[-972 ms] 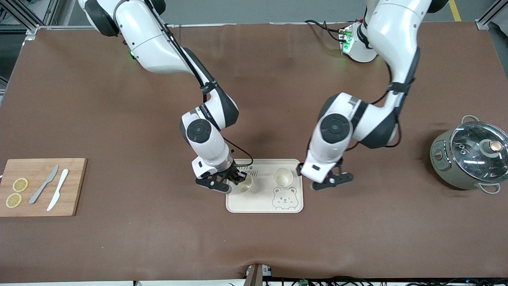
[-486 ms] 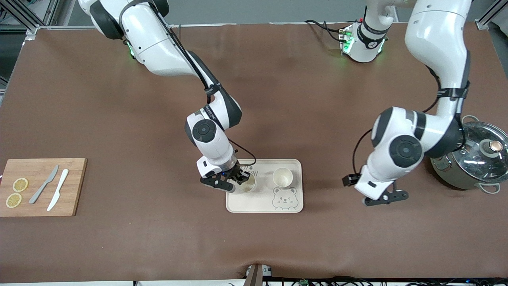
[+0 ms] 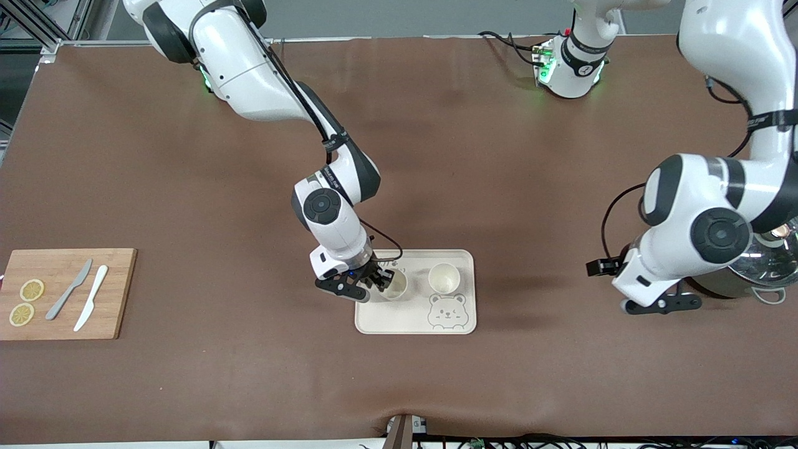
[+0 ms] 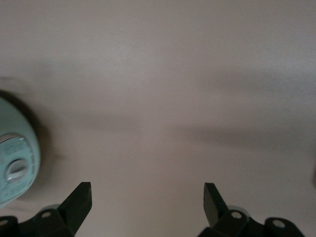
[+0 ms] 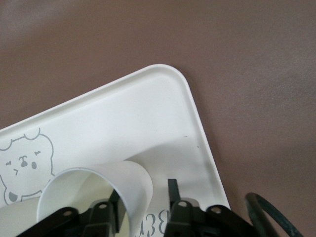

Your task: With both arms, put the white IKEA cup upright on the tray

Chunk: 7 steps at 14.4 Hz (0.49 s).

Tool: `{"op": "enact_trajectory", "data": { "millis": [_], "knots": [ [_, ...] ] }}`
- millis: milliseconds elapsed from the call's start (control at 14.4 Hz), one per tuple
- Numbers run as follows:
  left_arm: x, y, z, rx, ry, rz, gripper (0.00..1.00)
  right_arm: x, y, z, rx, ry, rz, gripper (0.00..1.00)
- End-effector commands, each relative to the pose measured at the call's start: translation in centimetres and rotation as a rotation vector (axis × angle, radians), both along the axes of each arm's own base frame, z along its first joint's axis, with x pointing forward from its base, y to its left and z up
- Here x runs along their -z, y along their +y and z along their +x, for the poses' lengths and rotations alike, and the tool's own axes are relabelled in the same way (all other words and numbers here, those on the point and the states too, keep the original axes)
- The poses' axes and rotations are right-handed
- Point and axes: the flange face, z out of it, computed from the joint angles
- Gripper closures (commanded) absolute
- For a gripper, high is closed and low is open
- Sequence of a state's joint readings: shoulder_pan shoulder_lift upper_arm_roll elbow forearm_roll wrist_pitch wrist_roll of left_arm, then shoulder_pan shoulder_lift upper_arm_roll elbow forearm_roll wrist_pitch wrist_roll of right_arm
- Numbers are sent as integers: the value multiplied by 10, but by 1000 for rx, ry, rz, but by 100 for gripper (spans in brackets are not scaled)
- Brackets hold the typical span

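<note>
Two white cups stand upright on the cream bear tray [image 3: 414,321]. One cup [image 3: 395,284] is at the right arm's end of the tray, and the second cup [image 3: 444,277] stands beside it above the bear drawing. My right gripper [image 3: 378,282] is at the first cup's rim. In the right wrist view its fingers [image 5: 144,190] straddle the wall of that cup [image 5: 133,180], one finger inside and the outer finger [image 5: 173,190] clear of the wall, so it is open. My left gripper [image 3: 661,305] hangs open and empty [image 4: 148,190] over bare table beside the pot.
A grey-green pot with a glass lid [image 3: 768,265] sits at the left arm's end of the table, mostly hidden by the left arm, and its side [image 4: 12,163] also shows in the left wrist view. A wooden cutting board [image 3: 62,312] with two knives and lemon slices lies at the right arm's end.
The left arm has swung away from the tray to the pot's end of the table. The right gripper, shut on the cup's wall before, has spread its fingers.
</note>
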<state>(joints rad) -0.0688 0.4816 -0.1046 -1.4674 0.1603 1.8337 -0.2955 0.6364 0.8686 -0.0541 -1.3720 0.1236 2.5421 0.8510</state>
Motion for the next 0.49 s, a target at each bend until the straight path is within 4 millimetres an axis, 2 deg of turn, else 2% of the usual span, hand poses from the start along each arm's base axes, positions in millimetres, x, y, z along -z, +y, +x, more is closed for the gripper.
{"op": "enact_trajectory", "data": {
  "millis": [0,139,278,417],
  "knots": [
    [-31,-2,-19,-3,-19,-29,0,-15,1,6,2,-22,-11,0],
    [-64,-12,-41,5,-41,-90,0,-31,-3,7,2,-18,-17,0],
    [-92,-15,-66,15,-67,-87,0,-60,-2,2,-5,26,-40,0],
    [-113,-28,-93,45,-86,-84,0,-108,-7,-4,-14,59,-54,0]
  ]
}}
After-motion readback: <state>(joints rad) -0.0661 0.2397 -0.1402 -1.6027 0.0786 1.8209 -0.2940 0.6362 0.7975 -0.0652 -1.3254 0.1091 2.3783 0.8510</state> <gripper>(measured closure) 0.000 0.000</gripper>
